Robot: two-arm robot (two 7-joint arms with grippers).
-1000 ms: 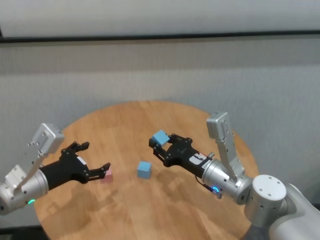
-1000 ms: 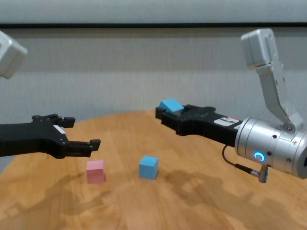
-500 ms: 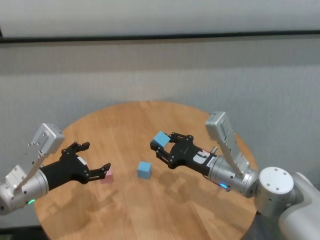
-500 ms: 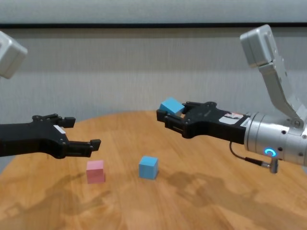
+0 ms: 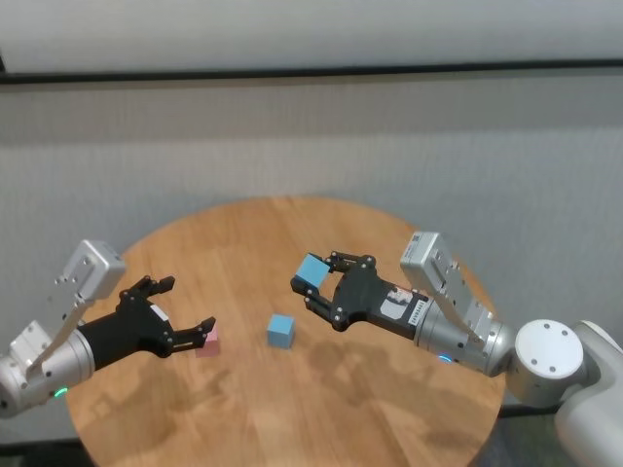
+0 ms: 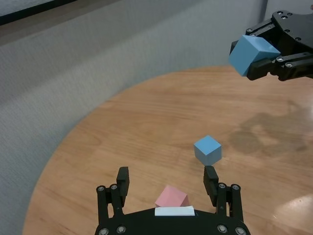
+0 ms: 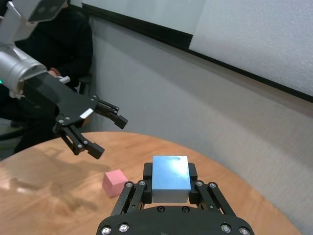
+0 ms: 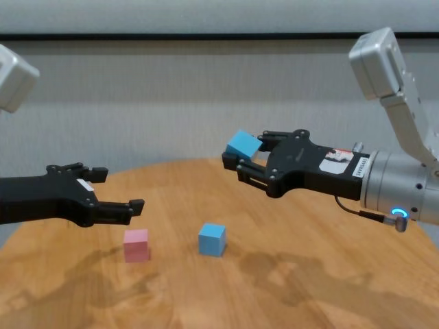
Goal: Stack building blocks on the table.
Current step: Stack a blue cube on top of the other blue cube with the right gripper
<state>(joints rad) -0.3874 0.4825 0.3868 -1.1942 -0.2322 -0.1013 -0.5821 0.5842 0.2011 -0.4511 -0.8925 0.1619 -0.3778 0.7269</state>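
Observation:
My right gripper (image 5: 313, 275) is shut on a light blue block (image 5: 311, 269), holding it in the air over the middle of the round wooden table (image 5: 389, 233). The held block (image 7: 170, 178) sits tilted between the black fingers. A second light blue block (image 5: 281, 331) rests on the table, below and slightly left of the held one. A pink block (image 5: 206, 341) lies further left. My left gripper (image 5: 187, 303) hovers open just above and beside the pink block (image 6: 171, 198), touching nothing.
A grey wall runs behind the table, with a dark rail across it. In the right wrist view a person in dark clothes (image 7: 58, 44) sits beyond the table's edge. Bare wood lies in front of the two resting blocks.
My right arm has turned at the wrist and its forearm has swung higher and to the right. The held blue block stayed almost in place. The left arm has not moved.

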